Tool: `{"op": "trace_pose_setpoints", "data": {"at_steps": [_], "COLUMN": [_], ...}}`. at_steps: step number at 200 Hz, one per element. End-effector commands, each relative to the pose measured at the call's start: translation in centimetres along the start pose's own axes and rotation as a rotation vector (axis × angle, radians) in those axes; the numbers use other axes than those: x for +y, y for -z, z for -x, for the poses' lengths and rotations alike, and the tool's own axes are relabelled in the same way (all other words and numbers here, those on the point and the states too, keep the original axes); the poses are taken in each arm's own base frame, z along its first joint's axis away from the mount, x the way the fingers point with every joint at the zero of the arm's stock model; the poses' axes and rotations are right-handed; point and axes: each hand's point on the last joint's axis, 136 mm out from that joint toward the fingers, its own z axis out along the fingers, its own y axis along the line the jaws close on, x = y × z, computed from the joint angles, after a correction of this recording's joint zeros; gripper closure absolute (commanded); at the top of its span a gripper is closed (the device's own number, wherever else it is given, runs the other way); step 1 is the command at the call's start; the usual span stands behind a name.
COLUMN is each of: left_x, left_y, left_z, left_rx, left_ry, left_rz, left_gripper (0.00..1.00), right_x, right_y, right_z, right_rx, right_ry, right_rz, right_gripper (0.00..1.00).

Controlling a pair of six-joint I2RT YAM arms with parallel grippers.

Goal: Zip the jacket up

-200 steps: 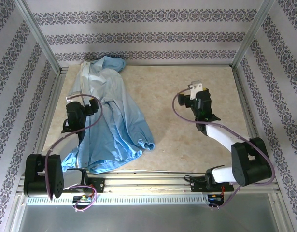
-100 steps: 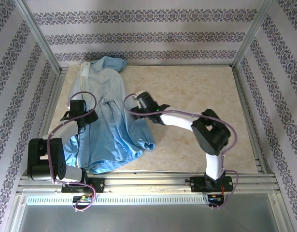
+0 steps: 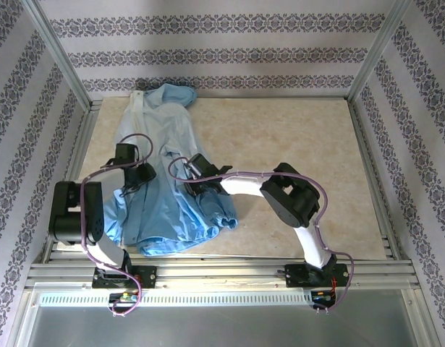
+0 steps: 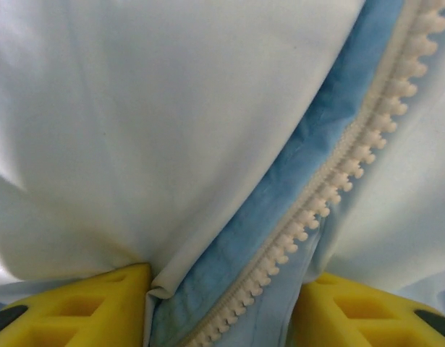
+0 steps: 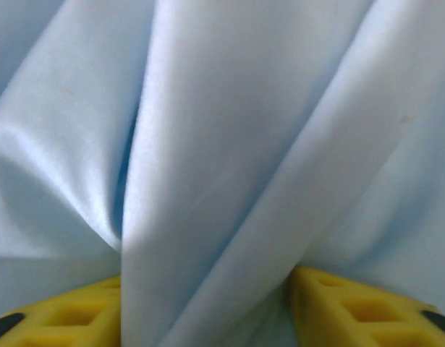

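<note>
Light-blue jacket (image 3: 164,144) lies bunched on the left side of the counter (image 3: 294,130), with both hands down in it.
The left hand (image 4: 222,318) straddles a fold carrying the white zipper strip (image 4: 338,173). The right hand (image 5: 208,318) straddles plain folds. Both hands' fingers stand apart with fabric between; a clamp cannot be told.

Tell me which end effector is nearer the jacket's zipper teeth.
Left. The left end effector straddles the zipper teeth, which run up from between its tips. The right end effector sits further right, on plain folds of the jacket.
</note>
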Motion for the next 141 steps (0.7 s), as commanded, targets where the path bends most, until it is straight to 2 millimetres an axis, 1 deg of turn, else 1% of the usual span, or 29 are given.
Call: {"op": "trace_pose_setpoints", "data": {"at_steps": [1,10,34,54,56,65,83,99,113,125,141], "left_x": [-2.6,-3.8,-6.8,-9.9,-10.2,-11.5,-14.3,-16.5,-18.1,-19.4,-20.3], "left_y": [-2.2,-2.5,-3.2,-3.9,-4.0,-4.5,-5.4,-6.1,-6.5,-6.7,-6.6], "left_z": [-5.2,-5.1,-4.8,-5.1,-5.1,-5.4,-5.9,-6.3,-6.5,-6.5,-6.4], "left_rx": [0.189,0.189,0.185,0.195,0.198,0.207,0.221,0.232,0.239,0.241,0.247], "left_ry": [-0.015,-0.035,-0.084,-0.139,-0.143,-0.166,-0.214,-0.249,-0.273,-0.292,-0.318], "left_rz": [-0.055,-0.063,-0.077,-0.102,-0.104,-0.114,-0.139,-0.159,-0.175,-0.191,-0.198], "left_gripper": [0.52,0.52,0.52,0.52,0.52,0.52,0.55,0.59,0.61,0.61,0.62], "right_x": [-3.2,-4.3,-7.4,-9.9,-10.2,-11.2,-12.8,-13.5,-13.6,-13.3,-12.8], "right_y": [0.0,0.3,1.6,2.9,2.9,3.5,4.8,5.8,6.4,6.7,7.0], "right_z": [-4.2,-4.9,-6.3,-7.7,-8.1,-8.7,-9.8,-10.4,-10.7,-10.7,-10.2], "right_rx": [0.131,0.145,0.150,0.156,0.162,0.167,0.161,0.149,0.145,0.141,0.129], "right_ry": [-0.095,-0.132,-0.224,-0.285,-0.291,-0.319,-0.366,-0.387,-0.394,-0.406,-0.408], "right_rz": [-0.052,-0.064,-0.108,-0.145,-0.150,-0.164,-0.193,-0.213,-0.220,-0.209,-0.197], "right_gripper": [0.55,0.58,0.60,0.60,0.60,0.60,0.61,0.61,0.62,0.62,0.62]}}
